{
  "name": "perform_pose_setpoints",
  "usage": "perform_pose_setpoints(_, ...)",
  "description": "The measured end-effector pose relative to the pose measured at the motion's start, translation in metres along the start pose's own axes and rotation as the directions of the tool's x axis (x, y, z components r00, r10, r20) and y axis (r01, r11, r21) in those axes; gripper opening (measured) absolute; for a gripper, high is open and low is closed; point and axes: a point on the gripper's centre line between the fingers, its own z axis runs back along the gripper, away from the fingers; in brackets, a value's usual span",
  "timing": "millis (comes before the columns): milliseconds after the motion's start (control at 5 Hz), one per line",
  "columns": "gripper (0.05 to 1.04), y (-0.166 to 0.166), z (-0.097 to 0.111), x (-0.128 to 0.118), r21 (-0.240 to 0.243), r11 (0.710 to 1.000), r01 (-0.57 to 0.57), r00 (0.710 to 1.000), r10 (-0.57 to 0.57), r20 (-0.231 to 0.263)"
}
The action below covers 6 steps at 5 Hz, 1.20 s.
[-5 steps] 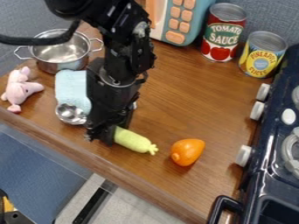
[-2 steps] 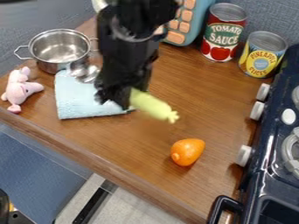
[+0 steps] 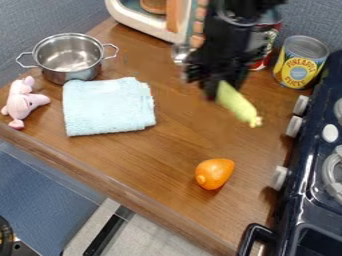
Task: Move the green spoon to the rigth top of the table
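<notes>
The green spoon is right of and above the centre of the frame, held in the gripper, which is closed on it at the inner part of the handle; the grip zone is blurred, so the exact contact line cannot be confirmed. The spoon's long axis runs diagonally through the gripper: the metal bowl projects toward the upper left and the green handle end toward the lower right. The spoon appears to be raised off the tabletop. The governing relation for the coming move is this axis against the target area, which is judged to be the strip of table at the upper right of the frame, beside the pineapple can and the red can. The handle end points below the cans, toward the stove, and is the leading end for any shift to the right. Required action, as judged: a short transfer toward the upper right, then lowering and release. Maintain clearance at both ends, since the handle could strike the stove knobs or pineapple can, and the bowl could catch the toy microwave. Transport is judged well advanced; placement remains.
</notes>
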Motion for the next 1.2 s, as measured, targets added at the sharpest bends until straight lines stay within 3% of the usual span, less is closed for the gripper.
perform_pose_setpoints(200, 0.408, -0.037, -0.015, 0.004, -0.021, 0.977, 0.214, 0.977, -0.215, -0.006)
perform_pose_setpoints(400, 0.408, -0.052, -0.030, 0.005, -0.015, 0.930, 0.368, 0.930, -0.368, 0.011)
perform_pose_setpoints(600, 0.408, -0.060, -0.041, 0.002, -0.052, 0.860, 0.507, 0.862, -0.507, 0.026)
perform_pose_setpoints(800, 0.408, -0.060, -0.058, 0.001, -0.064, 0.809, 0.584, 0.811, -0.585, 0.000)
perform_pose_setpoints(1000, 0.408, -0.061, -0.069, -0.001, -0.114, 0.754, 0.647, 0.756, -0.654, -0.025)
perform_pose_setpoints(1200, 0.471, -0.067, -0.074, -0.002, -0.141, 0.735, 0.663, 0.738, -0.673, -0.039)
